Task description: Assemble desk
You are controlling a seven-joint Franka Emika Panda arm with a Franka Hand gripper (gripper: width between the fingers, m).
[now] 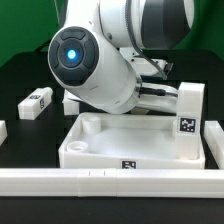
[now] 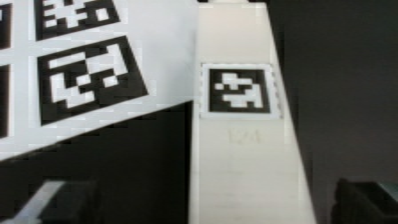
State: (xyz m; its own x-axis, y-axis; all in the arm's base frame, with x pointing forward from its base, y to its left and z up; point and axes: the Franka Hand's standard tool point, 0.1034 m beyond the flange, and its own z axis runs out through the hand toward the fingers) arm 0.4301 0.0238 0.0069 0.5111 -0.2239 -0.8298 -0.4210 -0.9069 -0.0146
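Gripper (image 2: 210, 205) spread wide, 2 dark fingertips (image 2: 43, 200) flanking a tagged desk leg (image 2: 237, 130), not touching it; marker board (image 2: 71, 70) just beside. Tabletop (image 1: 95, 152) sits behind the long white rail (image 1: 60, 180); 1 loose leg (image 1: 38, 100) lies on the exterior view's left.

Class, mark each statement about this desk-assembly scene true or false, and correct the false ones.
1. The large white plastic tray-like tabletop lies on the black table. True.
2. The two-finger gripper is shut on a leg. False: it is open above the tagged white block leg.
3. An upright white block leg stands at the exterior view's right. True.
4. The small white block leg at the exterior view's left stands upright. False: it lies flat.
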